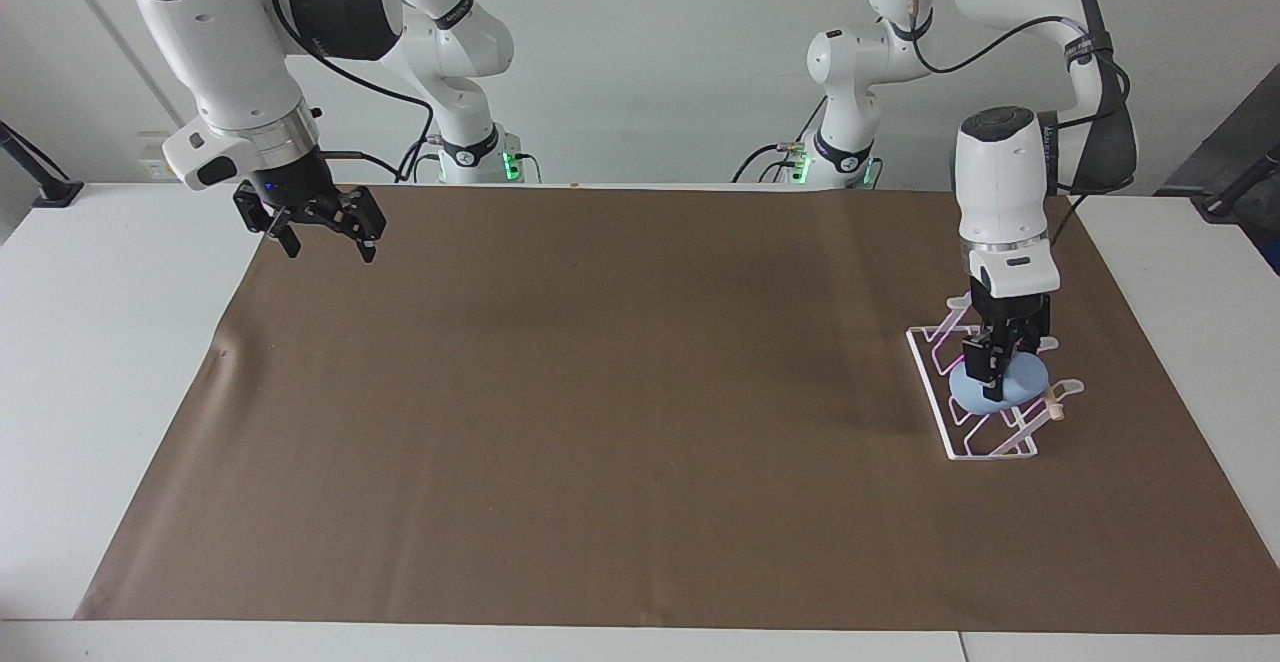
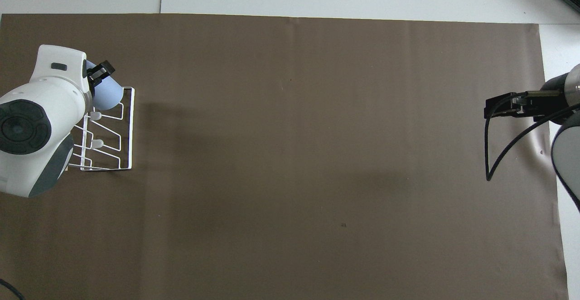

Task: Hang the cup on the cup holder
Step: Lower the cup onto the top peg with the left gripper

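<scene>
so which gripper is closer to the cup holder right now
Left. The left gripper is directly over the cup holder, shut on the cup. The right gripper waits open above the right arm's end of the table, nowhere near it.

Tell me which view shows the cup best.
The facing view: the cup shows against the cup holder, pinched by the left gripper. In the overhead view the arm's wrist covers much of the cup.

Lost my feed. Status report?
Left gripper shut on cup, over cup holder. Right gripper open, waiting. Nothing in the way.
</scene>
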`<state>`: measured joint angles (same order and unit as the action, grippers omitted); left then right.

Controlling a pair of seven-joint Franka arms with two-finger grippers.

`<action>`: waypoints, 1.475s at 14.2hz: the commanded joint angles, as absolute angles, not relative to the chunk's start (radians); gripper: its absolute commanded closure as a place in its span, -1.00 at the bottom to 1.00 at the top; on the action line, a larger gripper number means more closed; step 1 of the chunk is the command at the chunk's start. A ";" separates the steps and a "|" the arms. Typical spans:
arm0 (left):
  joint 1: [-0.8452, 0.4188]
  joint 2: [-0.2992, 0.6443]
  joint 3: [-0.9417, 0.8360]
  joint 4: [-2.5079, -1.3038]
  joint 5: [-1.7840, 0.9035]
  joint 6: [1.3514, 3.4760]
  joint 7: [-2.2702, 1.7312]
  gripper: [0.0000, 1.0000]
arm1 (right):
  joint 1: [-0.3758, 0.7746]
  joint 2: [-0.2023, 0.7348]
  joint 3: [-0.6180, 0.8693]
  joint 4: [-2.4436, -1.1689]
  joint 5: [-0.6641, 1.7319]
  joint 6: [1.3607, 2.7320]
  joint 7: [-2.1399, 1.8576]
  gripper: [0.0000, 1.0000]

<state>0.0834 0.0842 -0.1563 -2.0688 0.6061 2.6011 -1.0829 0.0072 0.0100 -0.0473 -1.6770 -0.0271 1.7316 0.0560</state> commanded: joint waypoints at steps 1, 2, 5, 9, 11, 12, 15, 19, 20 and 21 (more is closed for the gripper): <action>0.107 0.045 -0.161 -2.132 0.634 2.643 -1.106 1.00 | 0.005 0.000 -0.080 -1.695 -0.051 1.744 0.075 -1.00; 0.107 0.044 -0.163 -2.132 0.634 2.643 -1.106 0.97 | 0.005 -0.005 -0.080 -1.703 -0.051 1.744 0.075 -1.00; 0.106 0.046 -0.163 -2.118 0.634 2.629 -1.103 -0.44 | 0.003 -0.008 -0.080 -1.689 -0.051 1.723 0.054 -1.00; 0.094 0.046 -0.163 -2.106 0.634 2.603 -1.100 -0.94 | -0.003 -0.018 -0.080 -1.681 -0.052 1.672 -0.006 -1.00; 0.092 0.045 -0.163 -2.091 0.634 2.589 -1.095 -1.00 | -0.002 -0.021 -0.080 -1.681 -0.048 1.666 -0.011 -1.00; 0.091 0.040 -0.164 -2.085 0.635 2.571 -1.088 -1.00 | -0.003 -0.021 -0.080 -1.683 -0.040 1.667 -0.008 -1.00; 0.083 0.000 -0.175 -2.072 0.634 2.485 -1.036 -1.00 | -0.003 -0.023 -0.083 -1.684 -0.035 1.672 -0.008 -1.00; -0.052 -0.047 -0.178 -2.077 0.605 2.355 -1.026 -1.00 | -0.003 -0.023 -0.083 -1.686 -0.034 1.669 -0.008 -1.00; -0.092 -0.051 -0.178 -2.077 0.568 2.338 -1.026 -1.00 | -0.003 -0.023 -0.083 -1.686 -0.035 1.669 -0.008 -1.00; -0.128 -0.052 -0.178 -2.074 0.531 2.318 -1.026 -1.00 | -0.003 -0.023 -0.083 -1.686 -0.035 1.669 -0.008 -1.00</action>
<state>-0.0575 -0.0326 -0.1874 -2.0703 0.5783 2.3740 -1.0343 0.0061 -0.0085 -0.0863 -1.6763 -0.0278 1.6812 0.0122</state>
